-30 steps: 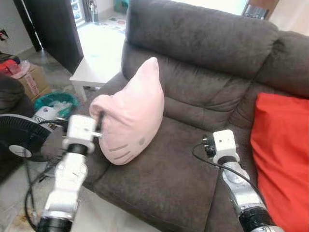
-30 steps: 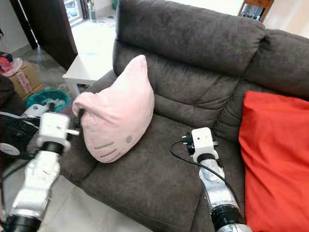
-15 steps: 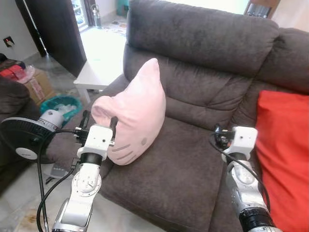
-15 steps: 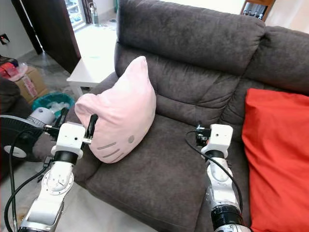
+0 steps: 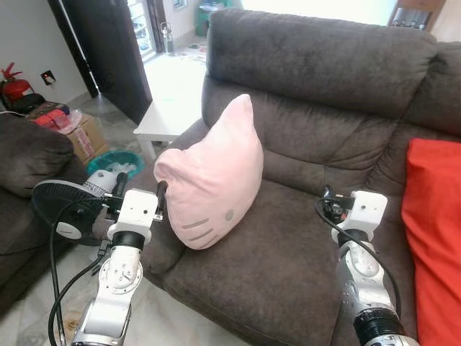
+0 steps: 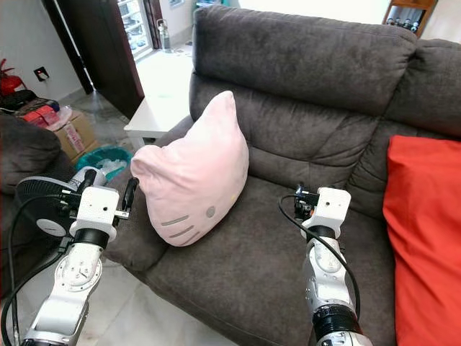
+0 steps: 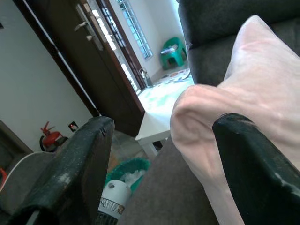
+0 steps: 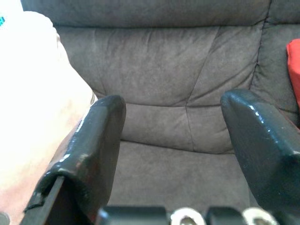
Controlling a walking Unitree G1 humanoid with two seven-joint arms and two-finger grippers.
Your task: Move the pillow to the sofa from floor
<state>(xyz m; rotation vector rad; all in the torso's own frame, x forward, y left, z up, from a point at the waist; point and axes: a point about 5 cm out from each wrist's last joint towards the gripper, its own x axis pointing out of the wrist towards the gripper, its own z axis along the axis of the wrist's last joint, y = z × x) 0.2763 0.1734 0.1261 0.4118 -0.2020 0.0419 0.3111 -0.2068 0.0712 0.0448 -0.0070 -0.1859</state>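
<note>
The pink cat-face pillow (image 5: 212, 173) stands upright on the dark grey sofa (image 5: 317, 72), leaning on the left armrest and the backrest. My left gripper (image 5: 142, 187) is open just left of the pillow's lower ear, holding nothing. In the left wrist view that ear (image 7: 206, 117) sits between the two black fingers (image 7: 79, 164), with a gap on the left side only. My right gripper (image 6: 306, 198) hovers open over the seat cushion, to the right of the pillow; between its fingers (image 8: 98, 136) lies bare sofa fabric.
A red cushion (image 5: 432, 231) lies on the sofa's right part. On the floor at the left stand a black fan (image 5: 61, 213) with cables, a teal basket (image 5: 108, 160) and a cardboard box (image 5: 79, 133). A white side table (image 5: 169, 115) stands behind the armrest.
The left gripper has drawn back from the pillow's ear, where it touched a second ago, and stands open beside it. The camera has shifted. The pillow rests in the same spot.
</note>
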